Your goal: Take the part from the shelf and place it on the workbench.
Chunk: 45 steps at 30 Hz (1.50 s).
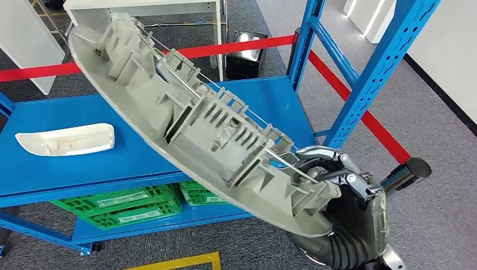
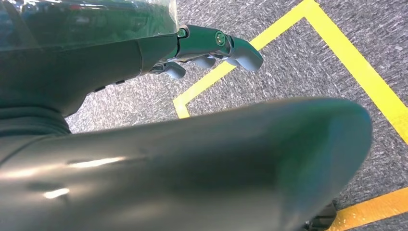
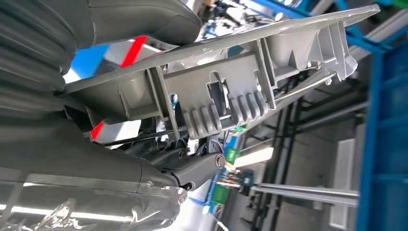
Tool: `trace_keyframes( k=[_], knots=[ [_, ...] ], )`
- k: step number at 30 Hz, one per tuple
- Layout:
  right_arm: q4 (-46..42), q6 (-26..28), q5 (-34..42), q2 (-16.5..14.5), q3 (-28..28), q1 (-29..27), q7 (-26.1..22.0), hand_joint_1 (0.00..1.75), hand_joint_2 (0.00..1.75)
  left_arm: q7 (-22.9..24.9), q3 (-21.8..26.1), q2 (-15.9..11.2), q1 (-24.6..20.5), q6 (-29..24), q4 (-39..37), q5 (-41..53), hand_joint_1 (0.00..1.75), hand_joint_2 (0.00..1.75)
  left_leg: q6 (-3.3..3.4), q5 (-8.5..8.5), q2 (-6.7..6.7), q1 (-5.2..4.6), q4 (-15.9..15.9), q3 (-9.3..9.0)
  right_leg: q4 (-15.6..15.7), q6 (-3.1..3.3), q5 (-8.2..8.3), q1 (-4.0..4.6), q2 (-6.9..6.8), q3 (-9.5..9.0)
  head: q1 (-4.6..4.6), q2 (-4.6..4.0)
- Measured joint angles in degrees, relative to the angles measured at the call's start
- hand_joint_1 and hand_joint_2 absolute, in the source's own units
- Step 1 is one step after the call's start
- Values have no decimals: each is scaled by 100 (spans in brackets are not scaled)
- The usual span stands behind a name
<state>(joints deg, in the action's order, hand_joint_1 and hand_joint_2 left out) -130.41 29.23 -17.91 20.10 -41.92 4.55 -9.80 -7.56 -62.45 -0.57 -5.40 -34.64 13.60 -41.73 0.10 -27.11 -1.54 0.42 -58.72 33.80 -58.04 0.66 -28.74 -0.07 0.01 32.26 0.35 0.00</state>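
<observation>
Head view: right hand [image 1: 343, 180] grips grey part [image 1: 197, 121] by lower end, held tilted in air above blue shelf [image 1: 236, 101]. Pickup done; carry and placing on workbench left. Left hand [image 2: 211, 48] hangs empty, fingers loosely apart.

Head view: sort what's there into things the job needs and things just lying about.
Job:
- grey ribbed part, lifted off the shelf
- right hand, gripping its lower end
- blue shelf it came from

Lying about:
- white curved part on the shelf
- green crates below
- red tape
</observation>
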Motion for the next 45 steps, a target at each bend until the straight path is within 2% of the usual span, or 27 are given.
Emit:
trace_keyframes(
  k=[20,30,45],
  knots=[
    [-304,118,-94,-25,-325,142,-61,175,175,2,-1,30,-12,149,-2,82,0,175,0,0,6,0,1,-1,0,1,-1,0,5,1,-1,0],
    [-304,199,95,-38,-374,143,-73,175,175,-50,-1,48,-13,340,-2,-28,0,175,-1,-1,8,0,2,0,0,1,-1,0,5,2,-1,0],
    [-304,204,-215,-39,-374,79,148,175,175,-22,-1,84,-15,551,-2,-8,0,175,-1,-1,10,0,3,0,0,1,-1,0,7,4,0,0]
  ],
)
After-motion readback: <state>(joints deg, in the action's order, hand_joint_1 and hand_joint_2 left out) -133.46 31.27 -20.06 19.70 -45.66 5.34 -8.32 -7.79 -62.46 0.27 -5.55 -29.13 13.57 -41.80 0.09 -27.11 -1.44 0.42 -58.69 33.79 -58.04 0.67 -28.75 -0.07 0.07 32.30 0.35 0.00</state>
